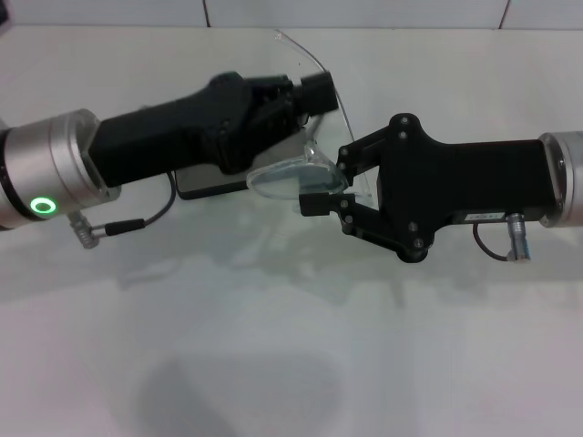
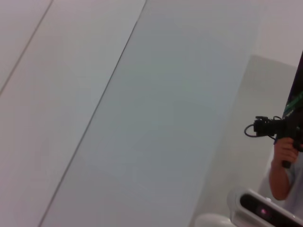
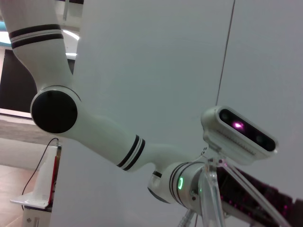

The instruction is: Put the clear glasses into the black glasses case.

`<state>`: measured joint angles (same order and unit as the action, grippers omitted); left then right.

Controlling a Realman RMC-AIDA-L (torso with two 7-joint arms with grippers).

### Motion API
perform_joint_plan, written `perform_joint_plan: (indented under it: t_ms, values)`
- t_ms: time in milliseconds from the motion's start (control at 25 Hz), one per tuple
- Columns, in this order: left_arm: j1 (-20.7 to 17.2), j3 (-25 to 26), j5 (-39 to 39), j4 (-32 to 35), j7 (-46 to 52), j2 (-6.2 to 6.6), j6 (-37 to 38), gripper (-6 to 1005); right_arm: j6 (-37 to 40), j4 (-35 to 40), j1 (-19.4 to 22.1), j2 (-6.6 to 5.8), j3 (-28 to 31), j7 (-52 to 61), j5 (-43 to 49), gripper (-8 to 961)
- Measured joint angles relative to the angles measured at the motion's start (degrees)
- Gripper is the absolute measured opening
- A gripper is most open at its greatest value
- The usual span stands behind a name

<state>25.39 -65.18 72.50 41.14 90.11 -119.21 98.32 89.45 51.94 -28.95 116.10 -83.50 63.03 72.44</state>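
The clear glasses [image 1: 290, 176] hang above the table between the two arms, one curved clear arm arching up toward the back. My right gripper [image 1: 321, 185] reaches in from the right and is shut on the lens end. A clear glasses arm [image 3: 211, 198] shows close up in the right wrist view. My left gripper [image 1: 310, 91] lies just behind and above the glasses, close to that curved arm. The black glasses case [image 1: 202, 185] sits on the table under my left arm, with only a strip of it showing.
The white table [image 1: 291, 346] runs toward its front edge below both arms. A tiled wall stands behind it. The left wrist view shows a wall and a person [image 2: 284, 165] holding a dark device.
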Motion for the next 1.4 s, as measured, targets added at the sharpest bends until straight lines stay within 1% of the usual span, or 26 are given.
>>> perform_joint_plan:
  t_ms: [160, 360, 560, 760, 840, 960, 1000, 1080, 1240, 1400]
  values:
    - [0.5, 0.0, 2.2, 0.5, 3.4, 0.15, 0.0, 52, 0.3, 0.0, 0.0, 0.00, 0.0, -0.9, -0.3, 118]
    - [1.4, 0.0, 3.7, 0.3, 6.7, 0.72, 0.1, 52, 0.3, 0.1, 0.0, 0.00, 0.1, -1.1, -0.6, 118]
    - [1.7, 0.0, 3.9, 0.6, 7.6, 0.88, 0.1, 53, 0.3, 0.3, 0.0, 0.00, 0.2, -1.2, -1.4, 118]
    - [1.7, 0.6, 3.7, 0.6, 7.0, 0.74, 0.2, 53, 0.3, 0.0, 0.0, -0.06, 0.2, -1.2, -2.3, 118]
    - [1.0, 2.9, 2.9, 0.6, 4.8, 0.55, 0.4, 53, 0.3, -0.1, 0.3, -0.08, 0.2, -1.4, -2.3, 118]
    - [-0.8, 8.4, 1.3, 0.1, -0.2, -0.11, 0.5, 53, 0.7, -0.3, 1.4, -0.11, 0.2, -2.7, -3.5, 118]
    - [-1.6, 10.4, 0.7, -0.5, -2.7, -0.31, 0.4, 53, 1.2, -0.3, 1.7, -0.10, 0.2, -3.3, -4.2, 118]
    - [-2.0, 12.4, -0.2, -2.8, -7.0, -0.47, 0.0, 53, 3.5, -0.4, 2.0, -0.14, 0.2, -4.8, -5.1, 118]
    - [-1.4, 13.3, -1.7, -9.0, -15.8, -0.33, -0.4, 54, 9.2, -0.8, 2.1, -0.19, 0.7, -6.8, -6.2, 118]
    - [-1.3, 11.9, -1.4, -9.8, -19.8, -0.42, -0.5, 54, 13.2, -0.9, 1.5, -0.15, 0.4, -6.7, -6.7, 118]
